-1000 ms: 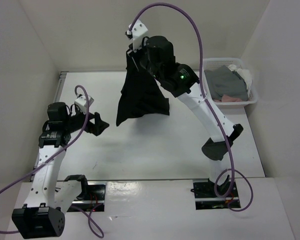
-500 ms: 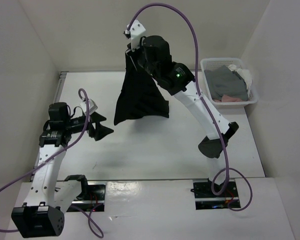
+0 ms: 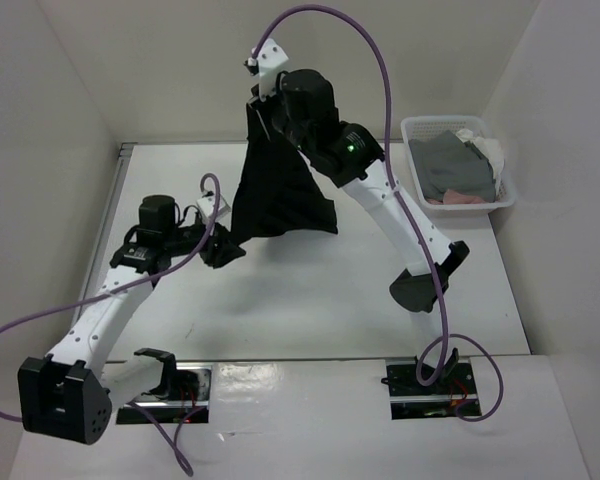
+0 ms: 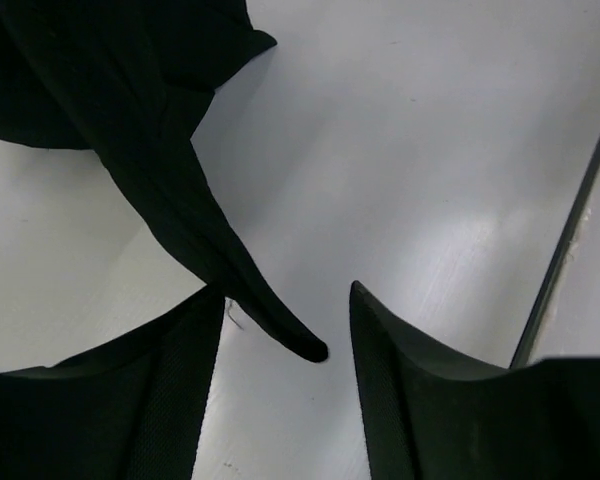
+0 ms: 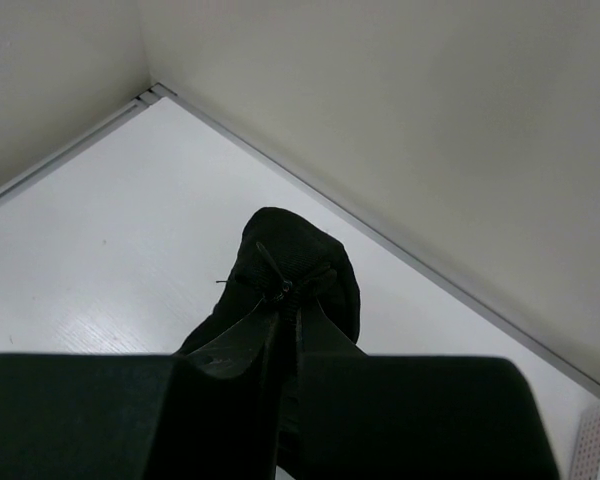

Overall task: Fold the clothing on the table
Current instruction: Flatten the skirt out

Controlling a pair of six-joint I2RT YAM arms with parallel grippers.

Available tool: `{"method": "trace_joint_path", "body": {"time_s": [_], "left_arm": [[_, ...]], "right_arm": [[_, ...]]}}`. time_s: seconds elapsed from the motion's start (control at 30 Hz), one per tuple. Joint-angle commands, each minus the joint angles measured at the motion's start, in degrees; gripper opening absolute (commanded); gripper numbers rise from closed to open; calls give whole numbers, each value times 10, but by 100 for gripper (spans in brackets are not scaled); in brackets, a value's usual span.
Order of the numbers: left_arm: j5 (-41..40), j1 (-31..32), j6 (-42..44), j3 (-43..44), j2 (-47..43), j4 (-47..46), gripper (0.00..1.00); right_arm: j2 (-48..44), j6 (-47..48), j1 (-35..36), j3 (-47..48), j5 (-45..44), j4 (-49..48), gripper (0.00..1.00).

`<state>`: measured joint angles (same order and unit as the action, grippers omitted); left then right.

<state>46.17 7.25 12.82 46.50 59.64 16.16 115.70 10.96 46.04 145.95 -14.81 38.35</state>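
Note:
The clothing, a black skirt point(image 3: 280, 190), hangs in the air over the table point(image 3: 330, 290). My right gripper point(image 3: 264, 104) holds it high by its top edge. In the right wrist view the right gripper point(image 5: 288, 302) is shut on a bunched fold of the skirt point(image 5: 298, 248). My left gripper point(image 3: 225, 252) is at the skirt's lower left corner. In the left wrist view the left gripper point(image 4: 285, 290) is open, and a pointed corner of the skirt point(image 4: 280, 325) dips between the fingers point(image 4: 180, 380), close to the right one. No pinch on it shows.
A white mesh basket point(image 3: 435, 121) stands at the back right with a grey garment point(image 3: 450, 165) and a pink cloth point(image 3: 460, 198) inside. A metal rail point(image 4: 570, 230) runs along the table's left edge. White walls close in the left, back and right.
My left arm has swung right and forward to the skirt's hanging corner, and its jaws have narrowed. The right arm has drifted slightly left with the skirt.

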Motion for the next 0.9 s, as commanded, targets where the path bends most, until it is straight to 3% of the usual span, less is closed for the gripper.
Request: {"method": "trace_joint_path", "body": {"time_s": [0.0, 0.03, 0.07, 0.1, 0.23, 0.3, 0.47, 0.63, 0.87], "left_arm": [[-70, 31, -14, 4, 21, -73, 59], [-85, 36, -19, 4, 21, -78, 53], [-93, 47, -28, 4, 27, -83, 38], [-102, 52, -33, 4, 27, -96, 31], [-187, 66, -54, 21, 32, -120, 8], [-220, 66, -60, 33, 38, -120, 2], [-311, 66, -61, 60, 16, -108, 0], [-350, 66, -63, 107, -15, -60, 0], [-398, 55, -46, 169, -56, -3, 0]], "right_arm": [[-7, -8, -5, 36, 14, -20, 4], [-12, -8, -5, 30, 14, -20, 4], [-12, -8, -5, 30, 14, -20, 4], [-12, -8, -5, 30, 14, -20, 4], [-23, -8, -5, 24, 19, -13, 4], [-28, -8, -5, 18, 19, -13, 4], [-41, -8, -16, -1, 25, -13, 4], [-61, 4, -26, -43, -2, -8, 4], [-182, 36, -50, -214, -63, -84, 6]]}}
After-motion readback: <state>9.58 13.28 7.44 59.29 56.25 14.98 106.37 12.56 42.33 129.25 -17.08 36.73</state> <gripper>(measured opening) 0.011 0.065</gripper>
